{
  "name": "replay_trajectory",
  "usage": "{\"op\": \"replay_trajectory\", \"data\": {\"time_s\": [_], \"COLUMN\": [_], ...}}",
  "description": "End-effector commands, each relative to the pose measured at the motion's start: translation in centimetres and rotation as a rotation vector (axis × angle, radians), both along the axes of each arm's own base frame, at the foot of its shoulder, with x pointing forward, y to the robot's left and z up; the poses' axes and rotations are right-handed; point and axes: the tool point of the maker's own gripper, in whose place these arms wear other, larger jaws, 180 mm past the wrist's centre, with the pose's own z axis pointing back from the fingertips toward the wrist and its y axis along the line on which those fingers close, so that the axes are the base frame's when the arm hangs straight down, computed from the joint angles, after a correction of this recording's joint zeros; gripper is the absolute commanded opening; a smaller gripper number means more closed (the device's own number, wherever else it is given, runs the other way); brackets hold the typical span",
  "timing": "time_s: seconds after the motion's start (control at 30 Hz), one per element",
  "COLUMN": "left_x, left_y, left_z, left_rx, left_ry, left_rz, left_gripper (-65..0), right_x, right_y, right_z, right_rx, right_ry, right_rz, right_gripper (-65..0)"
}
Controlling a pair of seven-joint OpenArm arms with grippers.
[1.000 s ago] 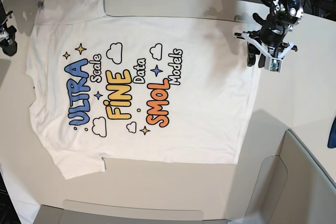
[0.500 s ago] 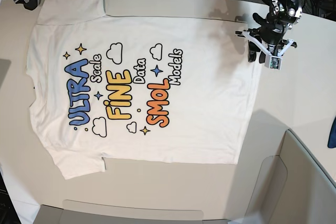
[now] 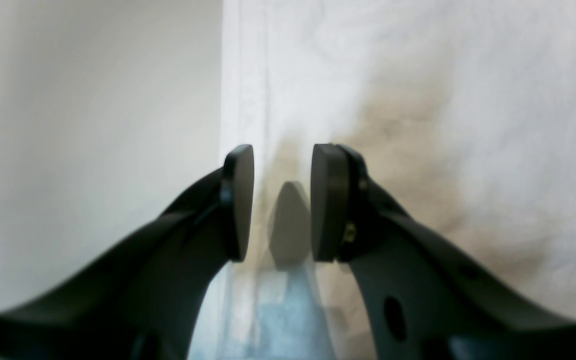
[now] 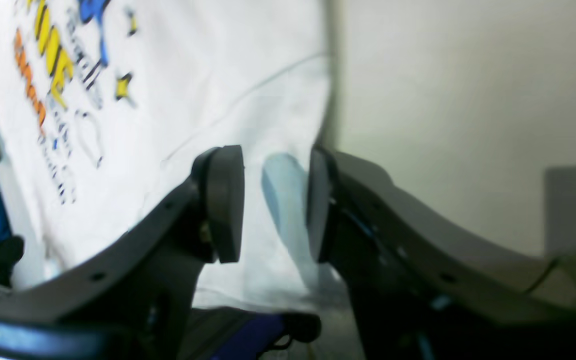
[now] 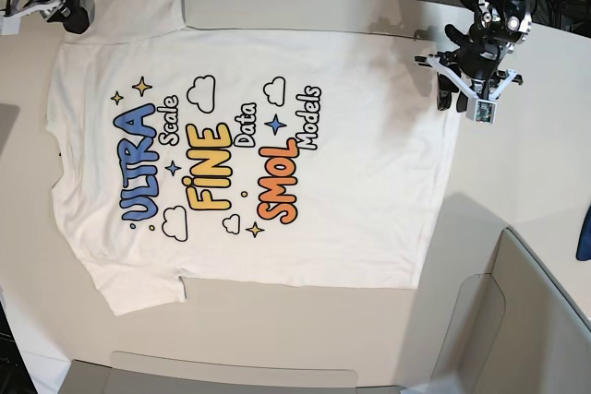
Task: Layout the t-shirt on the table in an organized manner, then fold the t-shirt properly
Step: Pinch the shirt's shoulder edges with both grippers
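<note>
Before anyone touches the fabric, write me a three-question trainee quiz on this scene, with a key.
1. True or false: the t-shirt lies printed side down on the table.
2. Which printed word is orange: ULTRA, FINE or SMOL?
3. In the base view, which gripper is over the sleeve at the upper left, and do its fingers stand apart or pressed together?

Key:
1. False; the lettering faces up.
2. SMOL.
3. The right gripper; its fingers stand apart.
</note>
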Motion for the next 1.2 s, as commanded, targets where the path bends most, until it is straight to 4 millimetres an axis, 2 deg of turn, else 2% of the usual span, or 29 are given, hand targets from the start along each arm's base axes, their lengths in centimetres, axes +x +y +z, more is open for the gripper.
{"op": "replay_trajectory", "data": {"time_s": [0.0,0.17,0.3,0.33,0.37,0.43,0.53,0.63,0.77,0.87,0.93,1.03,1.17], "left_x": [0.6,0.6,0.6,0.6,0.7,0.6,0.5,0.0,-0.5,-2.0,-3.2,-5.4,-6.7], "left_y": [0.2,0.2,0.2,0.3,0.4,0.5,0.6,1.5,4.1,6.1,7.3,8.1,7.7], "left_z": [1.0,1.0,1.0,1.1,1.1,1.1,1.0,1.0,2.4,2.9,2.2,0.2,-1.4], "left_rx": [0.011,0.011,0.012,0.013,0.013,0.013,0.014,-0.01,-0.18,-0.373,-0.492,-0.632,-0.711], "left_ry": [-0.04,-0.04,-0.04,-0.042,-0.043,-0.042,-0.04,-0.039,-0.083,-0.063,-0.013,0.094,0.173], "left_rz": [-0.008,-0.008,-0.007,-0.004,-0.002,0.0,0.002,0.055,0.201,0.28,0.328,0.395,0.42], "left_gripper": [-45.9,-45.9,-45.9,-45.9,-45.8,-45.4,-42.8,-41.5,-41.4,-41.4,-41.6,-41.6,-41.6], "right_x": [-1.0,-1.2,-2.0,-2.1,-2.2,-2.0,-1.8,-1.6,-1.7,-1.7,-1.7,-1.7,-1.6], "right_y": [0.2,0.3,0.4,0.4,0.7,1.4,2.1,2.3,2.1,2.1,2.0,1.9,1.4], "right_z": [-0.7,-0.8,-2.2,-2.5,-2.8,-3.2,-3.6,-3.9,-4.1,-4.1,-4.0,-4.0,-3.8], "right_rx": [-0.02,-0.015,0.033,0.041,0.055,0.066,0.061,0.047,0.036,0.033,0.031,0.029,0.015], "right_ry": [0.059,0.067,0.097,0.104,0.112,0.121,0.141,0.155,0.167,0.169,0.169,0.171,0.171], "right_rz": [0.041,0.044,0.017,0.014,0.019,0.042,0.08,0.09,0.092,0.093,0.094,0.094,0.1], "right_gripper": [-44.0,-44.2,-45.5,-47.7,-52.5,-65.0,-65.0,-65.0,-65.0,-65.0,-65.0,-65.0,-65.0]}}
